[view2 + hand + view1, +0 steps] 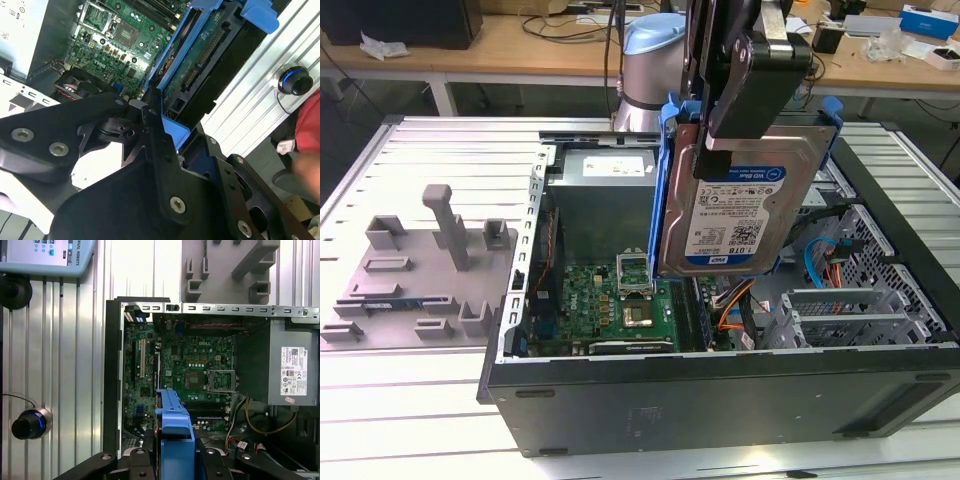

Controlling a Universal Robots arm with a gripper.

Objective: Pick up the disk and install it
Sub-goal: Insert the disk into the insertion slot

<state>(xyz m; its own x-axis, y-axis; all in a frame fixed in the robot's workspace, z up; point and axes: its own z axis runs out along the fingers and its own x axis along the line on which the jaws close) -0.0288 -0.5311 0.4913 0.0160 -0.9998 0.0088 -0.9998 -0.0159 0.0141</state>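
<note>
So the end effector (pixel 745 125) is closed down tight onto the upper end of the disk (pixel 740 205), fingers only as far apart as the drive is thick. The disk is held up in the air above the open computer case (pixel 720 395) sat on the tabletop (pixel 410 400). It's stood on end, long axis roughly vertical, with the label side turned toward the exterior view.
</note>
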